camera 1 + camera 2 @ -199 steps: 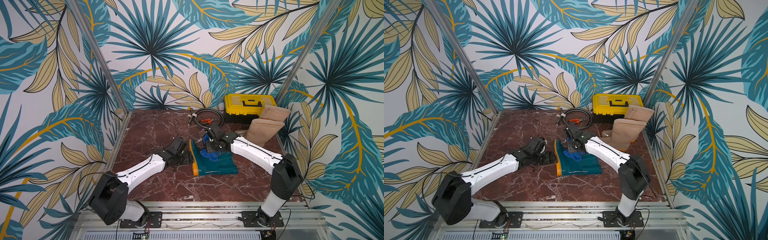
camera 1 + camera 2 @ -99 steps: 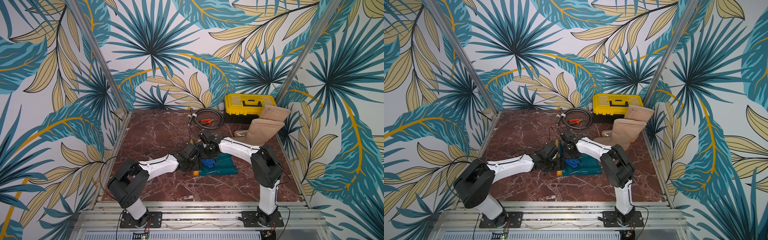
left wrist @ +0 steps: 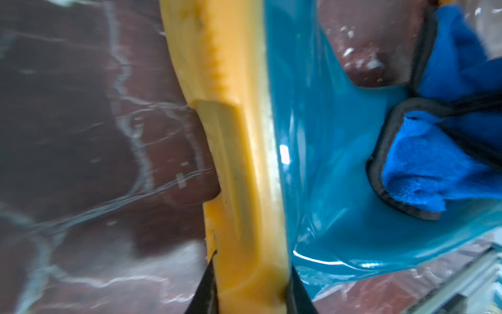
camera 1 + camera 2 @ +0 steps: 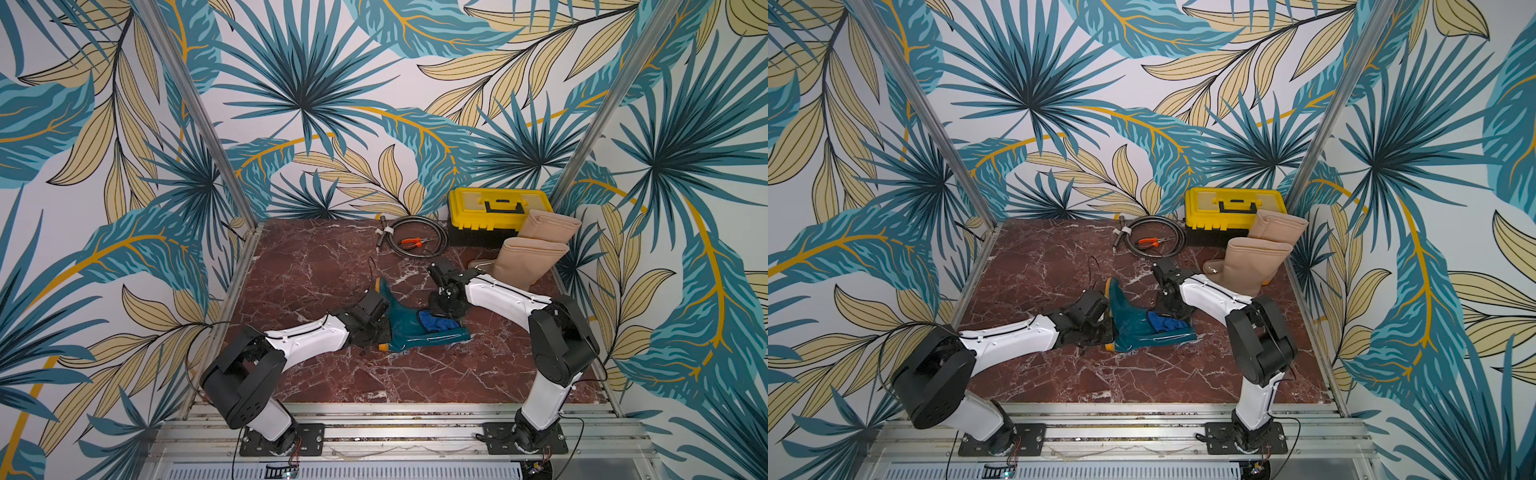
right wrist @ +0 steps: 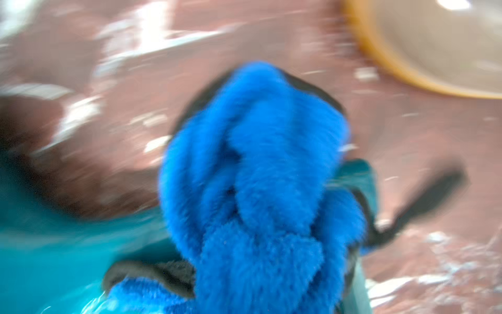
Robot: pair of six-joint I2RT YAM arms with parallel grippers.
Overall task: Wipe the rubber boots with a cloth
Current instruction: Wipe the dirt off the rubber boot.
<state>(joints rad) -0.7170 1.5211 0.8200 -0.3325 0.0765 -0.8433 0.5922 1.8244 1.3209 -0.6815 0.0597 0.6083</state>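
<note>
Jaws of the left gripper point(image 3: 252, 271) clamp the orange sole point(image 3: 244, 163) of the dark teal boot point(image 4: 409, 332) lying sideways, as the right gripper point(image 4: 442, 309), pinched tight on the blue cloth point(image 4: 432, 321), holds it against the boot.

Staged robot booth, perhaps: leaf-print walls point(image 4: 299, 83), marble floor point(image 4: 311, 257), aluminium posts point(image 4: 198, 112).

Yellow toolbox point(image 4: 469, 212) beside coiled cable point(image 4: 432, 222) (orange pliers point(image 4: 409, 242) inside).

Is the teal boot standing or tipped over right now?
Tipped over: the teal boot lies on its side on the marble tabletop, orange sole facing sideways. The two tan boots stand upright.
</note>
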